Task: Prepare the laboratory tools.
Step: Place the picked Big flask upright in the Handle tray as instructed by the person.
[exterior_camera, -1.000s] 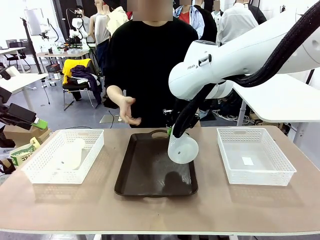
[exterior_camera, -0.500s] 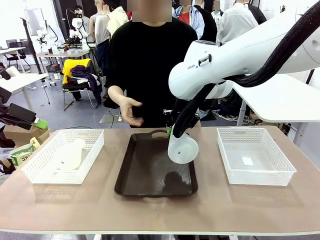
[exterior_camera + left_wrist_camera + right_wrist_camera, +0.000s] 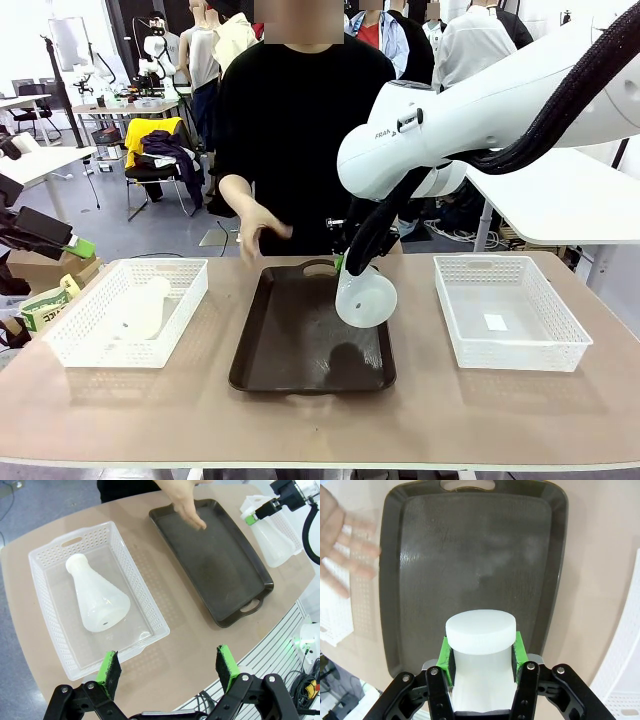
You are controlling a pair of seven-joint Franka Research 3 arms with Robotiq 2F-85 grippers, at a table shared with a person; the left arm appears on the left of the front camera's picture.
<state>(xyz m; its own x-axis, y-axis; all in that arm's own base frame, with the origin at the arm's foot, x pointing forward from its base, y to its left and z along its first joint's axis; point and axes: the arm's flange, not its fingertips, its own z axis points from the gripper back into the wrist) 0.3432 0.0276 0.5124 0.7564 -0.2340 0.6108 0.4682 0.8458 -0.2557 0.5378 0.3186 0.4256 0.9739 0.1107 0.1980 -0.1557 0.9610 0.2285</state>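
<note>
Progress looks to be about at the first placing: neither flask stands on the tray yet, so most of the work is left. Nearest the robot, the left end effector (image 3: 168,664) hangs over the near edge of the surface (image 3: 300,420), its jaws spread wide with nothing between them. Just beyond it, the white basket (image 3: 150,605) on the robot's left holds one flask (image 3: 97,600) lying on its side, touched by nothing.

Farther in, the dark tray (image 3: 290,350) sits in the middle of the surface with nothing standing on it. Over its right part, the right end effector (image 3: 481,652) is clamped on the neck of the second flask (image 3: 365,297), green pads pressed to either side just below the rim. It carries the flask tilted, flat base turned toward the front camera. A shadow under it suggests it is clear of the tray floor. The other basket (image 3: 510,320) lies to the robot's right, apart from the tray.

Farthest off, the person's hand (image 3: 255,225) hovers by the tray's far end, blurred.

My reading is that the held flask has to be righted, lowered and let go, and then the one in the basket fetched.
</note>
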